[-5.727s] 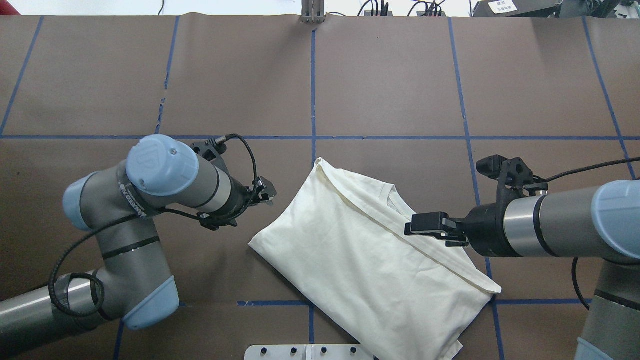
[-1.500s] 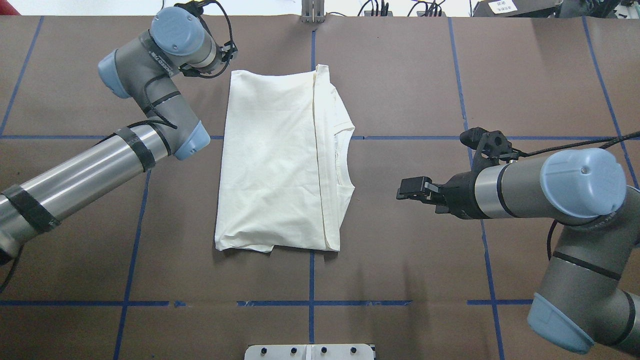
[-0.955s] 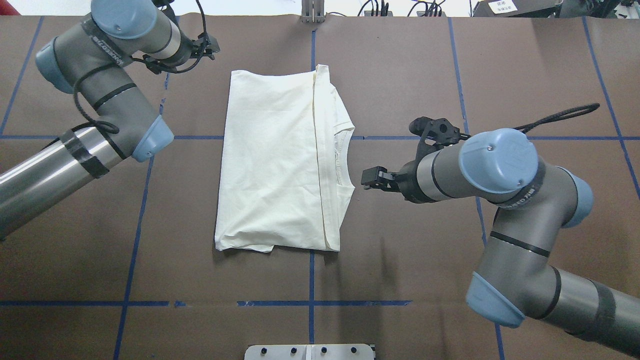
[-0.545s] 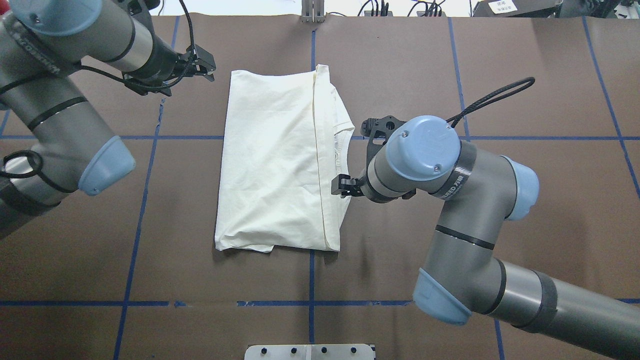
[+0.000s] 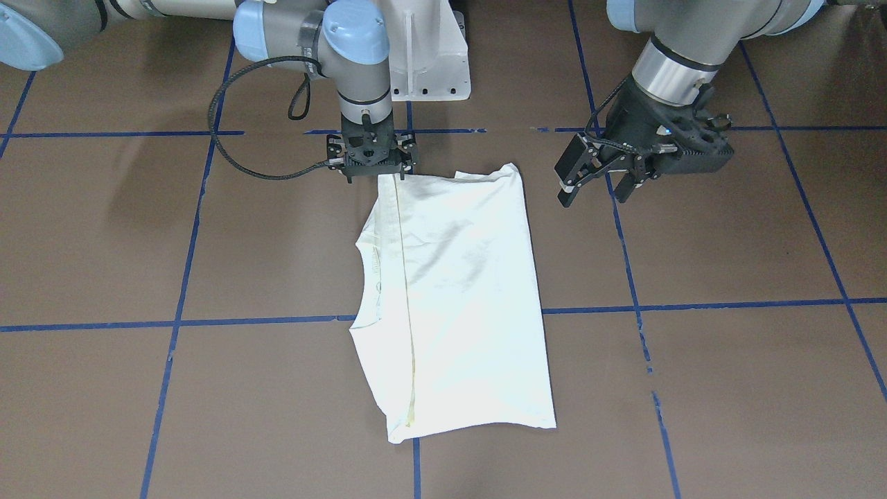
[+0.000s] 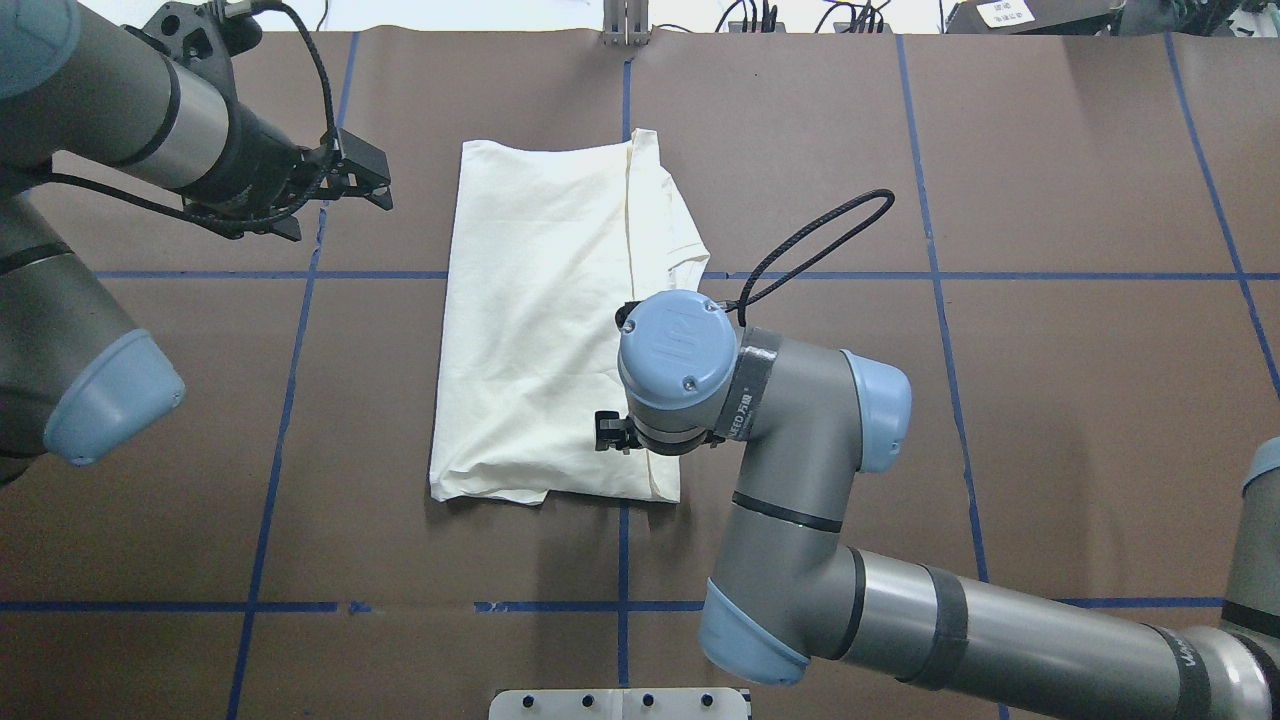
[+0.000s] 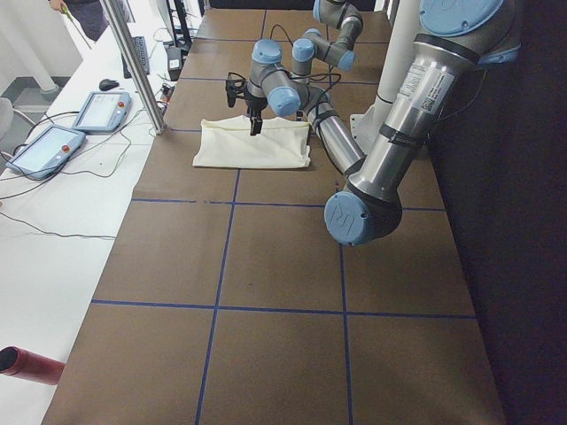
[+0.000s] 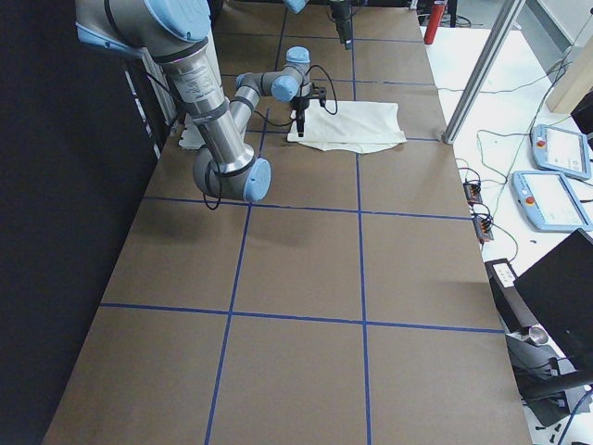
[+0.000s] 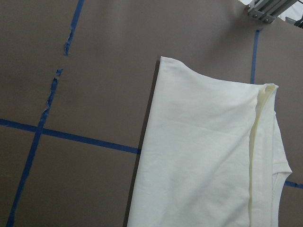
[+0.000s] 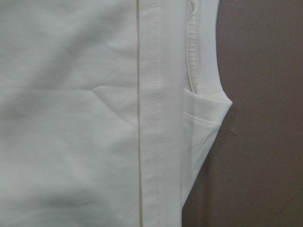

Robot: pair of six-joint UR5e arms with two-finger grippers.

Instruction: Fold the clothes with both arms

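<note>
Lengthwise fold looks done; crosswise fold likely next.

Brown table (image 6: 1000,150), blue tape grid. At centre lies the cream T-shirt (image 6: 540,320), a long strip, plain side up. The right gripper (image 5: 378,173) points straight down at its robot-side hem, probably to pinch there; fingers wide open. The left gripper (image 5: 596,188) is raised beside the shirt's left edge, fingers spread, empty.

The right arm (image 6: 800,400) is showing an embossed UR logo on its blue joint cap (image 6: 677,345). Lettering is running along the black band (image 6: 745,405) beside it, too small to read. A white label (image 6: 1005,12) beyond the table is carrying illegible print.
</note>
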